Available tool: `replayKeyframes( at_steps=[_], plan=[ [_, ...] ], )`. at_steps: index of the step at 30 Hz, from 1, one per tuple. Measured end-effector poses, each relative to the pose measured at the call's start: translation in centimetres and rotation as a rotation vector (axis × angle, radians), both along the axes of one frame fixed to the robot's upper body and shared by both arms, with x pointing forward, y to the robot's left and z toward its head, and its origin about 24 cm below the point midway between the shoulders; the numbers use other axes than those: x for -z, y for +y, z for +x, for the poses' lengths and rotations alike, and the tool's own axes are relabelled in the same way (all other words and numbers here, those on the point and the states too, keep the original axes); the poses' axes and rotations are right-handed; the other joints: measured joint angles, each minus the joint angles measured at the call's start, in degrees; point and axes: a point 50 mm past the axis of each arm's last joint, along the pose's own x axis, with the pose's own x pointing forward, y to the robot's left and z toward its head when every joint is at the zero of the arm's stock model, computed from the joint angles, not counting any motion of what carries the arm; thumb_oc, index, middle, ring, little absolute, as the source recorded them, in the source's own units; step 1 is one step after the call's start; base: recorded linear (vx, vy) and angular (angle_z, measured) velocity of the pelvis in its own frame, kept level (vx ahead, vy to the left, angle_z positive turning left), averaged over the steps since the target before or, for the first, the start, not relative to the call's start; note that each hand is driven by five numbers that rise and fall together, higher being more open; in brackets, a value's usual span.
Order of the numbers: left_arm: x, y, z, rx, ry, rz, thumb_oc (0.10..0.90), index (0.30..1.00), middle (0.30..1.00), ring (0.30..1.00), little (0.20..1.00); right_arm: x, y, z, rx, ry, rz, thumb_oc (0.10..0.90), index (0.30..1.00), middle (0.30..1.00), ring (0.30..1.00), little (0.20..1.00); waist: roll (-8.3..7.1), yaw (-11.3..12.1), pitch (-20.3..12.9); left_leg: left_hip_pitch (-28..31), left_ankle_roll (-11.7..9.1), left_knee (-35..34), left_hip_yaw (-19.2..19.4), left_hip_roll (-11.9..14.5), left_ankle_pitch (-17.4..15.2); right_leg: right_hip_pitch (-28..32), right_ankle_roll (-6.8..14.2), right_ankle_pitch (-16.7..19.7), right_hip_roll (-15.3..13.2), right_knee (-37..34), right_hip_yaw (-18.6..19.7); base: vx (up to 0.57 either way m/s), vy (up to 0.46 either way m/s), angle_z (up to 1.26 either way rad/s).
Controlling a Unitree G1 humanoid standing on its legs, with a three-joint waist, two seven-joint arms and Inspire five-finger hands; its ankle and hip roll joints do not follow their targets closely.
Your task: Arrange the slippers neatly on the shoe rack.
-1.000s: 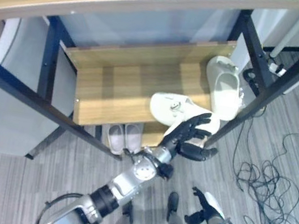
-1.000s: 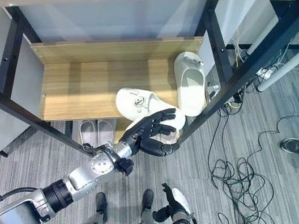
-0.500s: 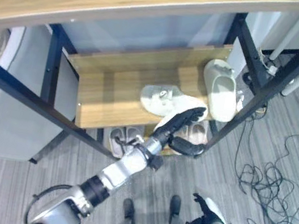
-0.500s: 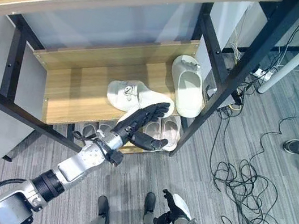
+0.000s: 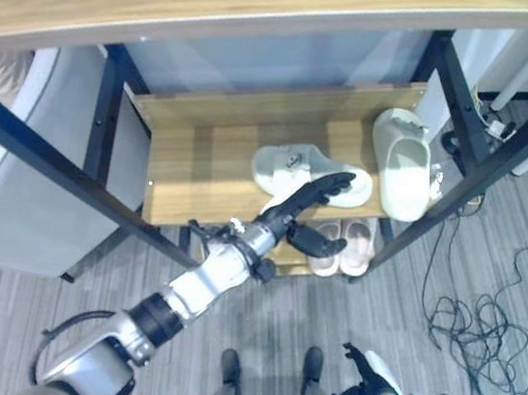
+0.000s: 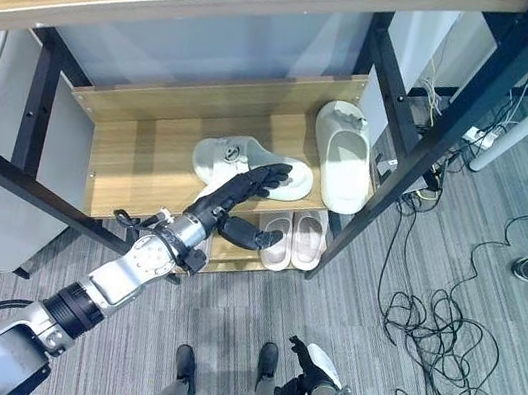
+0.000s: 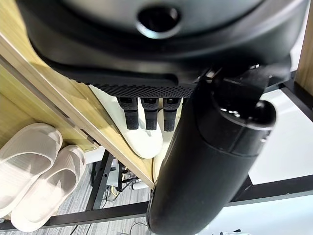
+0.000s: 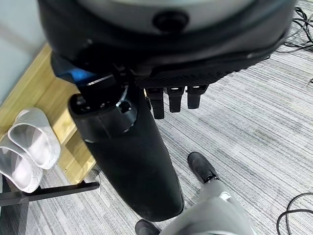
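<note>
The left robot hand (image 5: 305,207) lies flat, fingers straight, on a white slipper (image 5: 294,170) on the shoe rack (image 5: 199,161). The right robot hand (image 5: 359,376) hangs low with relaxed fingers, holding nothing.

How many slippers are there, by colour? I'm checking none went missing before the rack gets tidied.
White slippers on the middle shelf: 2, one lying crosswise under the left hand, one lengthwise.
Pale pink slippers on the lower shelf: 4, two pairs.
Total: 6.
</note>
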Motion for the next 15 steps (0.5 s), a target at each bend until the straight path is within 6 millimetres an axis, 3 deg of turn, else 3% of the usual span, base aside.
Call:
replayKeyframes(
  at_steps=[8, 15],
  plan=[
    [-1.1, 1.5, -1.0, -0.025, -0.003, -0.157, 0.800, 0.900, 0.900, 0.900, 0.900, 0.1, -0.1, -0.1, 0.008, 0.003, -0.001, 0.800, 0.900, 0.900, 0.900, 0.900, -0.03, 0.25, 0.02, 0.09, -0.04, -0.01, -0.40, 0.01, 0.08, 0.41, 0.42, -0.40, 0.01, -0.01, -0.31, 0.00, -0.001, 0.02],
    [-3.8, 3.8, -2.8, -0.022, -0.056, -0.395, 0.800, 0.900, 0.900, 0.900, 0.900, 0.5, -0.9, -0.8, 0.050, 0.028, -0.009, 0.800, 0.900, 0.900, 0.900, 0.900, -0.08, 1.51, 0.05, 0.31, -0.05, -0.01, -0.70, 0.07, 0.07, 0.71, 0.41, -0.53, 0.09, -0.01, -0.43, 0.00, -0.001, 0.02]
  ],
)
